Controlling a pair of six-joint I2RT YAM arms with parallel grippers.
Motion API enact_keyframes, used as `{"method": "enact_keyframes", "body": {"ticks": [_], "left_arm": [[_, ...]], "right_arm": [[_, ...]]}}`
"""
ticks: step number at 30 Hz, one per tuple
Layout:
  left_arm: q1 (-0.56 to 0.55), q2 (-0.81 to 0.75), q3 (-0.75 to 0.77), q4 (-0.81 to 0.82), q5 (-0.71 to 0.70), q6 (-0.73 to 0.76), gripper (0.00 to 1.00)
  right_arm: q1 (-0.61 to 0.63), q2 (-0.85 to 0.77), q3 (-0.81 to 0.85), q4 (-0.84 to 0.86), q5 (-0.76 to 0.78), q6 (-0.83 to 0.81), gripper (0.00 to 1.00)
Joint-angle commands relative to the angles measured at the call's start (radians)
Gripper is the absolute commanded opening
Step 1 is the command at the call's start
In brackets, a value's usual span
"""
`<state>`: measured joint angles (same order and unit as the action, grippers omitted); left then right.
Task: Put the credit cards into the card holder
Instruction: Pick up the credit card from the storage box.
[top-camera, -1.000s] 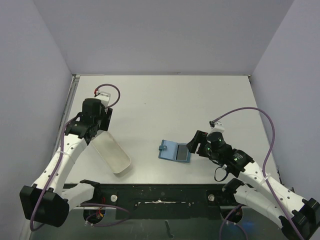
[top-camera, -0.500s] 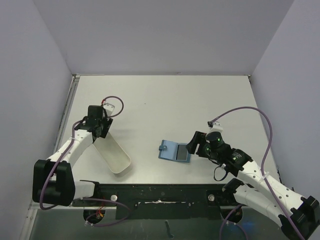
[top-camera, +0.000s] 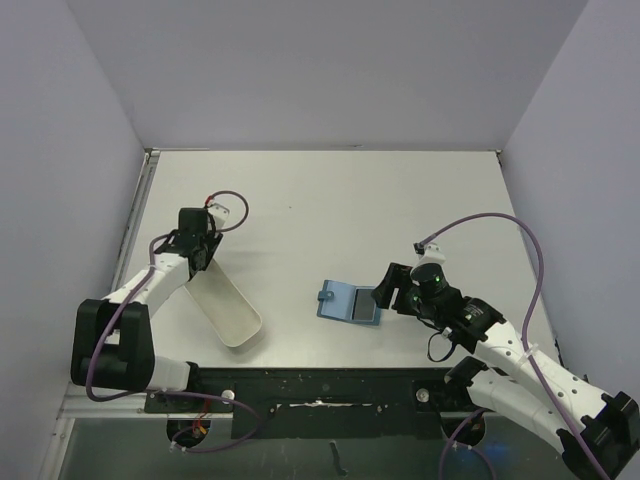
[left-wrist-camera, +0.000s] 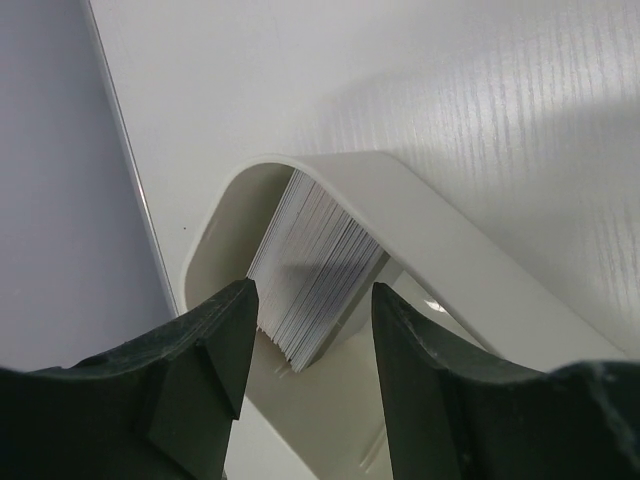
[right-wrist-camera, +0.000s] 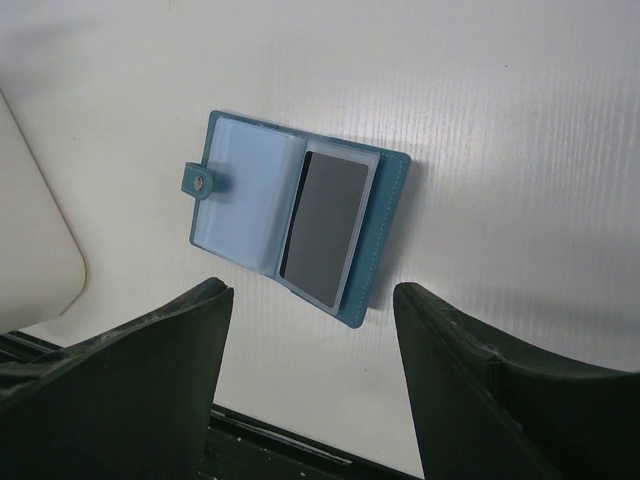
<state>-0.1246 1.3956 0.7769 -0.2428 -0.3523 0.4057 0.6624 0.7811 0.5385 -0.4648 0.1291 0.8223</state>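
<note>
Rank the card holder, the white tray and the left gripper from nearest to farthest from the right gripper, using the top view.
1. card holder: lying open just left of the right gripper.
2. white tray: farther left, angled toward the front edge.
3. left gripper: farthest, at the tray's far end on the left side.

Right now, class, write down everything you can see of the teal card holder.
The card holder is a small teal folding wallet lying open and flat on the white table. Clear plastic sleeves fill it, and a dark card sits in one sleeve. A strap tab with a pale snap stud sticks out from one side. Only the table touches it.
</note>
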Motion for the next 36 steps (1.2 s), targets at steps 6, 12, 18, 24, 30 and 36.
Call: {"method": "enact_keyframes", "body": {"ticks": [6, 12, 18, 24, 30, 36], "left_arm": [[0.005, 0.030, 0.016, 0.082, -0.004, 0.042, 0.47], [0.005, 0.057, 0.020, 0.079, -0.012, 0.049, 0.48], [0.004, 0.058, 0.021, 0.083, -0.050, 0.055, 0.46], [-0.002, 0.063, 0.028, 0.072, -0.061, 0.058, 0.40], [-0.014, 0.059, 0.036, 0.058, -0.077, 0.059, 0.36], [-0.027, 0.040, 0.033, 0.053, -0.091, 0.061, 0.31]], "right_arm": [[0.005, -0.007, 0.017, 0.046, -0.005, -0.006, 0.67], [0.005, -0.024, 0.021, 0.036, 0.001, -0.011, 0.67], [0.005, -0.030, 0.011, 0.030, 0.001, -0.015, 0.67], [0.005, -0.040, 0.003, 0.037, 0.001, -0.005, 0.67], [0.005, -0.037, -0.002, 0.036, 0.002, -0.005, 0.67], [0.004, -0.037, -0.011, 0.040, -0.001, -0.001, 0.67]]}}
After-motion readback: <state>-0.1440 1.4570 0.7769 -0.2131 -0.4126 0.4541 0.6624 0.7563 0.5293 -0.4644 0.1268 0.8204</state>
